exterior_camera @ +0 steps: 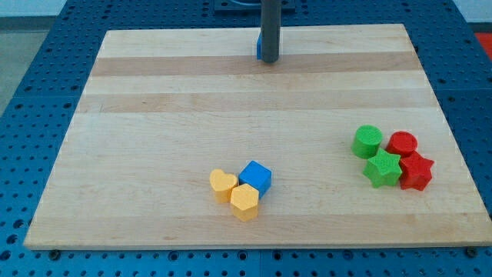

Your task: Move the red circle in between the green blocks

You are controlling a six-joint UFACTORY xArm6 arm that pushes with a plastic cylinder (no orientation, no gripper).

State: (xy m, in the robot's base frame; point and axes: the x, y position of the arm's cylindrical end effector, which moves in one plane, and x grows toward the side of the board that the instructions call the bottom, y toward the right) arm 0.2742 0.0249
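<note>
The red circle [402, 143] lies at the view's right, touching the green circle [367, 141] on its left and the green star [383, 168] below-left. A red star [416, 171] sits just below the red circle, to the right of the green star. My tip [268, 60] rests on the board near the view's top centre, far from this cluster. A blue block [259, 47] shows partly behind the rod, right at the tip.
A blue cube [256, 178], a yellow heart [223, 185] and a yellow hexagon [245, 201] huddle together at the view's bottom centre. The wooden board [154, 115] lies on a blue perforated table.
</note>
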